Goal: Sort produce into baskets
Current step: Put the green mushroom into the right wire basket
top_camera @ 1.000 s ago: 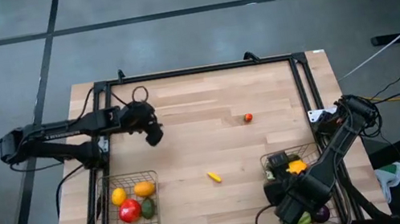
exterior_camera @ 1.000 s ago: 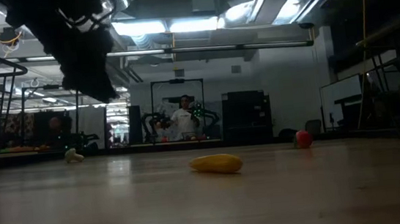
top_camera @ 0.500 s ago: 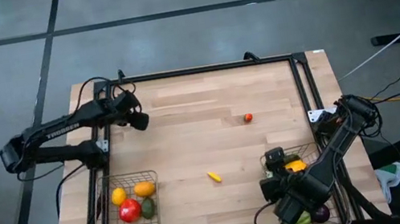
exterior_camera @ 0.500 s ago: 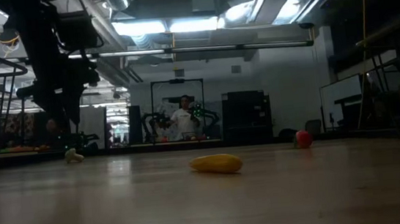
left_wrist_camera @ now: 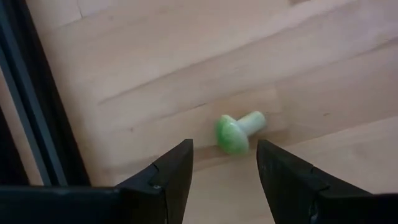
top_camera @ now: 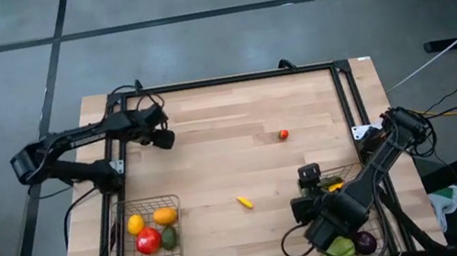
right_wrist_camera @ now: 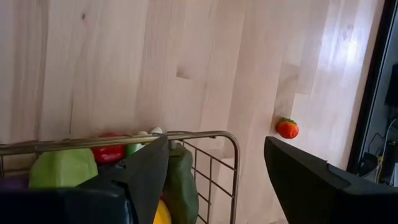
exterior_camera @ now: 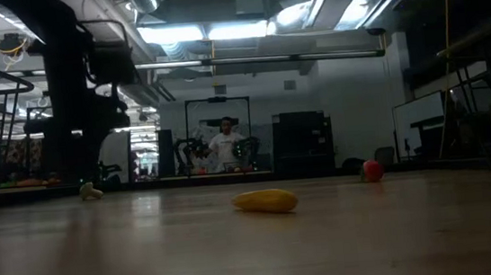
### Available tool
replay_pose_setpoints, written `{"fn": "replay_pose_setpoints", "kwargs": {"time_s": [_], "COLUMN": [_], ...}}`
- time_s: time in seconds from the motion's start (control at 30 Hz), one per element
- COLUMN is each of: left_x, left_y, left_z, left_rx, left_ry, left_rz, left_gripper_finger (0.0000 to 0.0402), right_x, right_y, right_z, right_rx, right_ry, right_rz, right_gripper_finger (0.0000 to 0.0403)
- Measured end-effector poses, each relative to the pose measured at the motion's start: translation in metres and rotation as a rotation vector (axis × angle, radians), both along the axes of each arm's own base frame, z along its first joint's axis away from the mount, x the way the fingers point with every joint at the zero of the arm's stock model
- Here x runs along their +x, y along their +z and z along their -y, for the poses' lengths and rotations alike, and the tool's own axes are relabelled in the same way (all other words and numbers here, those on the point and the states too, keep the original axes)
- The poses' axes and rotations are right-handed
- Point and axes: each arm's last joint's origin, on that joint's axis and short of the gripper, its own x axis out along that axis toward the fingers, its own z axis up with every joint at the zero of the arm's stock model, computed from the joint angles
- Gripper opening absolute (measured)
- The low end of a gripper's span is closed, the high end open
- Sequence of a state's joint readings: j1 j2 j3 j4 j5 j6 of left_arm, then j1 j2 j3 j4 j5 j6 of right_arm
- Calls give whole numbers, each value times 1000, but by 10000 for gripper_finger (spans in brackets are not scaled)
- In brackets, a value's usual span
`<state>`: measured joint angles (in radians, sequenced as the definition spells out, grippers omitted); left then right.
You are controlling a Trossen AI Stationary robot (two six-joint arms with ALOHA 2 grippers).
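My left gripper (top_camera: 163,139) is open, low over the table's far left part. In the left wrist view its fingers (left_wrist_camera: 224,152) stand either side of a small green mushroom-shaped piece (left_wrist_camera: 235,130) that lies on its side on the wood, untouched; the piece also shows in the low view (exterior_camera: 91,192). My right gripper (top_camera: 309,180) is open and empty over the far rim of the right basket (top_camera: 361,222), which holds green, red, yellow and purple pieces (right_wrist_camera: 62,168). The left basket (top_camera: 128,247) holds several pieces. A yellow piece (top_camera: 244,203) and a small red piece (top_camera: 283,135) lie on the table.
A dark metal frame (top_camera: 230,79) runs along the table's far, left and right edges; its rail (left_wrist_camera: 25,93) is close beside the left gripper. Bare wood lies between the two baskets. A person stands far off in the room behind (exterior_camera: 226,144).
My left gripper has gone toward the table's far left corner and now stands over the green piece. My right arm has shifted a little toward the table's left, above the right basket.
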<state>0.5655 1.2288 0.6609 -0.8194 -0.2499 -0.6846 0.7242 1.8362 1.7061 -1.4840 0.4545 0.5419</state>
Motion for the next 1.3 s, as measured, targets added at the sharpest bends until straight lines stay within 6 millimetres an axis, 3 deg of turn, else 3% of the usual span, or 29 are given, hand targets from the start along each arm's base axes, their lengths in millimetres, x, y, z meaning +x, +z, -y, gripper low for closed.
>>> {"fn": "replay_pose_setpoints", "kwargs": {"time_s": [0.3, 0.77, 1.3], "left_x": [8, 17, 16], "left_y": [-18, -18, -32], "left_z": [-5, -11, -34], "left_rx": [-45, 14, 37], "left_ry": [-32, -50, 138], "left_rz": [-75, -2, 27], "left_gripper_finger": [172, 172, 172], "right_x": [0, 0, 1], "right_y": [0, 0, 0], "right_z": [0, 0, -1], "right_rx": [0, 1, 13], "right_ry": [0, 0, 0], "right_rz": [2, 3, 17], "right_gripper_finger": [264, 264, 264]}}
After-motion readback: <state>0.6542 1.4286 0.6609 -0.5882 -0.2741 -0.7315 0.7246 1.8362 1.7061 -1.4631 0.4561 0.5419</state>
